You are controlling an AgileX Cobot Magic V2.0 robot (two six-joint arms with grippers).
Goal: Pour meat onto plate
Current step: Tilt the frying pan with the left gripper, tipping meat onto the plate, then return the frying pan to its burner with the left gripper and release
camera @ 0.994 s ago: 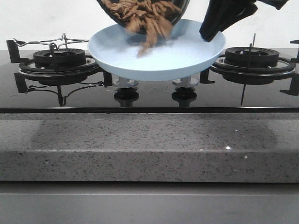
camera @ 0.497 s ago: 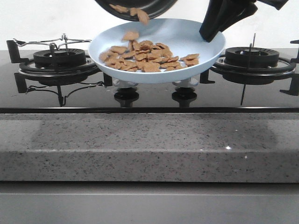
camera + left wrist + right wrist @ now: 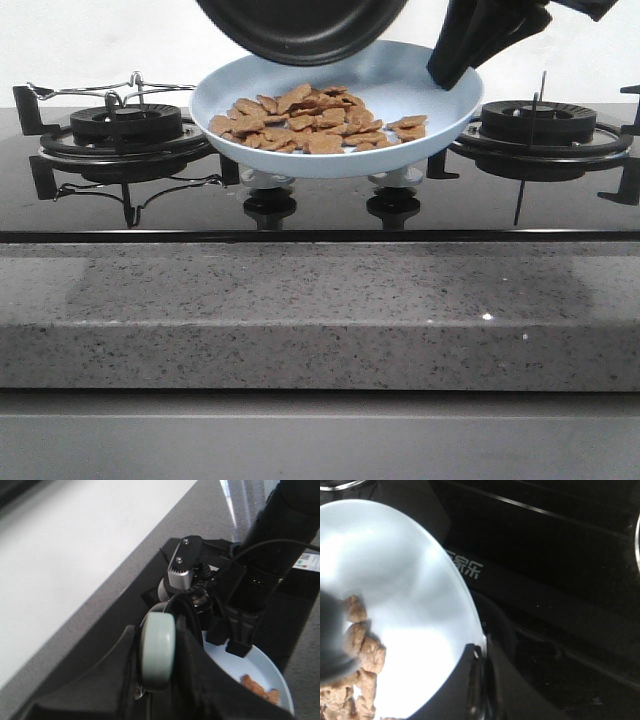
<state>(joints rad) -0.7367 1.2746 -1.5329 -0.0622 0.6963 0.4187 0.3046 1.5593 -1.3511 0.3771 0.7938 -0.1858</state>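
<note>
My right claw (image 3: pixel 452 72) is clamped on the rim of the plate (image 3: pixel 440 125), one finger (image 3: pixel 475 680) over the edge, holding it up above the stove (image 3: pixel 320 205) between the two burners. My left claw (image 3: pixel 157 665) is closed on the pale handle (image 3: pixel 158 652) of the pan (image 3: pixel 300 25), which hangs tipped over the plate's far side, its black underside facing forward.

The meat (image 3: pixel 315 120) lies in a loose heap across the plate's middle, a few pieces straying toward the right rim. No piece shows in the air or at the pan's lip, though I cannot see into the pan from here.

I judge the pour is as good as done. Next I should swing the pan back upright and away without clipping the plate, and keep the plate level so nothing slides off.

Half a second ago some pieces were dropping from the pan's lip and its inside faced the front view; now the pan has turned further over and the fall has stopped. The plate has not moved.
</note>
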